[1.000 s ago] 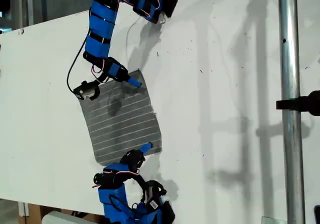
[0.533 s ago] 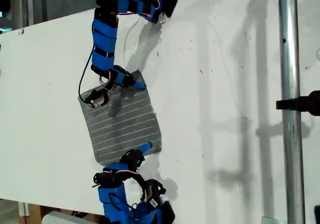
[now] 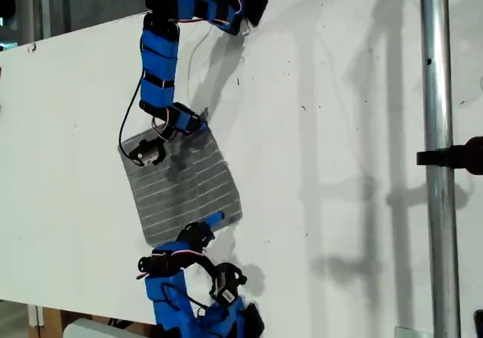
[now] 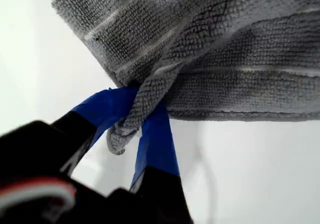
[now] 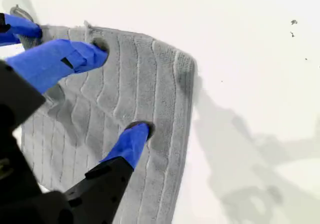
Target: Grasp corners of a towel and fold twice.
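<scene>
My first hand (image 4: 137, 111) has a blurry black body that runs off the picture. The towel (image 4: 210, 49) is cut off there too. In the exterior view, an arm covers one towel corner (image 3: 198, 121).

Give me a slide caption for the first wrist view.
My first gripper shut on a bunched corner of the grey striped towel, with the white table behind.

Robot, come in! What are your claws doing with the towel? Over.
My first gripper shut on one corner. My second gripper open over the towel by the next corner. Towel rippled, not yet folded. Nothing in the way.
</scene>
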